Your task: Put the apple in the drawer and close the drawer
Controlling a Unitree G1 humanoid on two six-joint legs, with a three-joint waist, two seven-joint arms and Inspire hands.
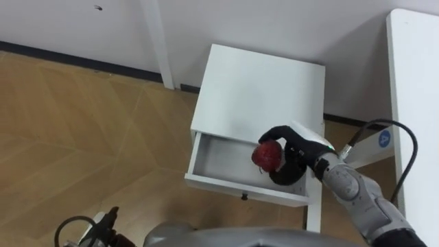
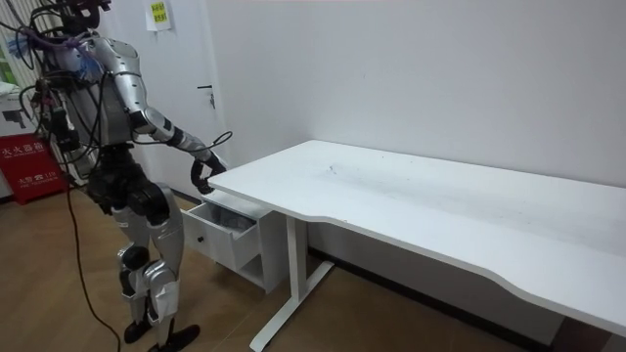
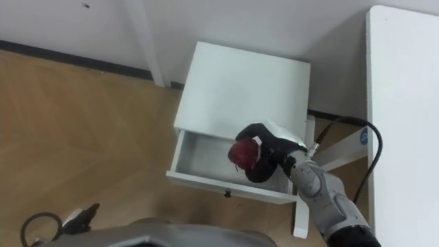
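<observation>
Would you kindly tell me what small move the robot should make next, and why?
Probably lower the right hand a little and let go: it grips the round red apple above the open white drawer, so the apple is not yet inside.

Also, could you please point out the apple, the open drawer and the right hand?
apple (image 1: 266,155): left eye view, its red side.
drawer (image 1: 221,159): left eye view, bare inside floor.
right hand (image 1: 296,147): left eye view, its back.
</observation>
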